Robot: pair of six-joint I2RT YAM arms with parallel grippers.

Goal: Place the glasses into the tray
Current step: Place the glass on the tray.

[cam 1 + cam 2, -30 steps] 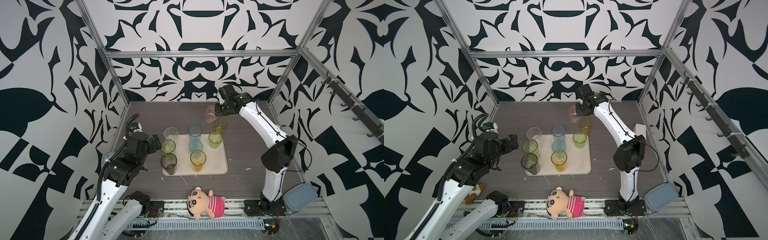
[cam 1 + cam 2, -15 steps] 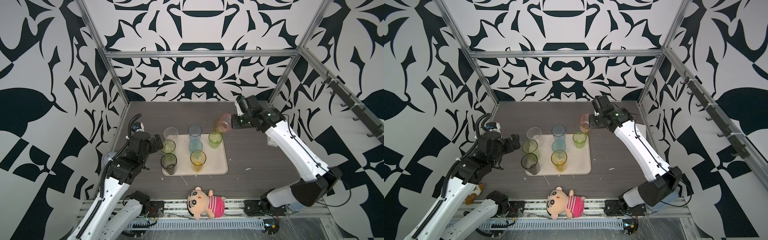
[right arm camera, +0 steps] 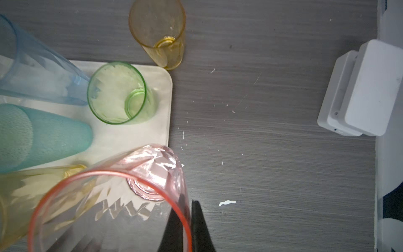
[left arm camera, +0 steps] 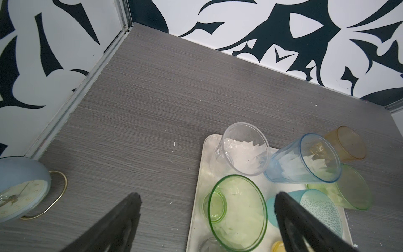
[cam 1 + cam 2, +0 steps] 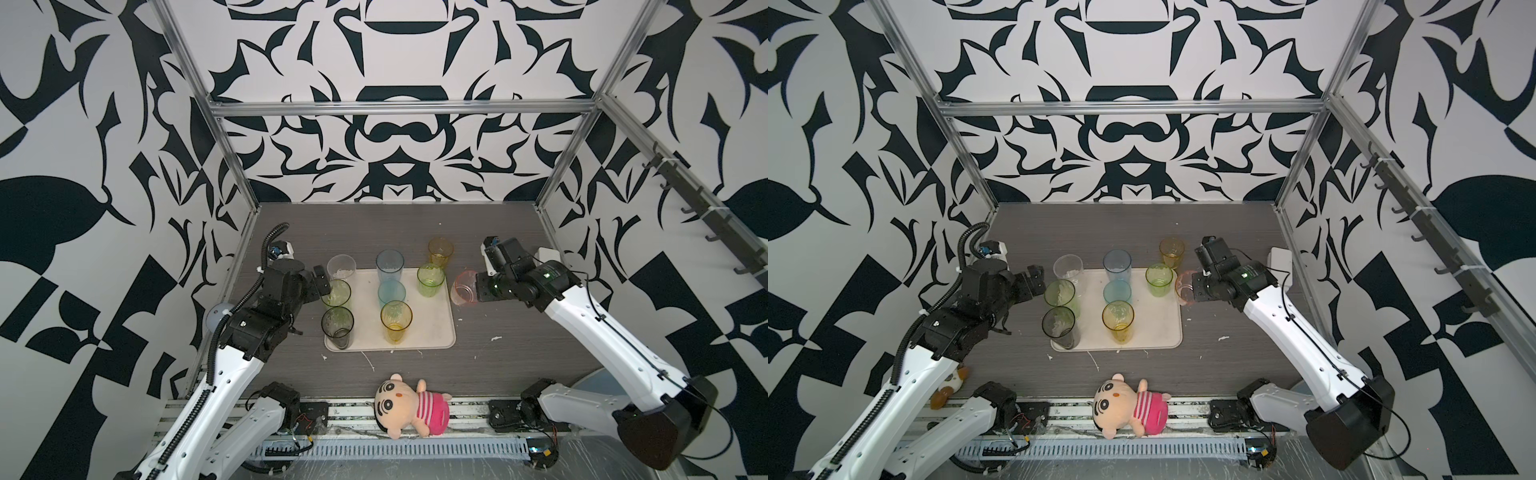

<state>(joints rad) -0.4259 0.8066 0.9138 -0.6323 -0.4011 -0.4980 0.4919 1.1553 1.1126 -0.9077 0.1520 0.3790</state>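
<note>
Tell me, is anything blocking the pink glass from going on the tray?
Nothing visible does. The pink glass hangs at the right edge of the tray, and the tray there is bare; the nearest green glass stands farther back.

Black-and-white patterned walls [image 5: 395, 137]; grey woodgrain tabletop [image 5: 374, 224]

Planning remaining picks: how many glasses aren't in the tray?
2: pink glass in the right gripper at the tray's right edge; amber glass on the table past its far corner.
</note>
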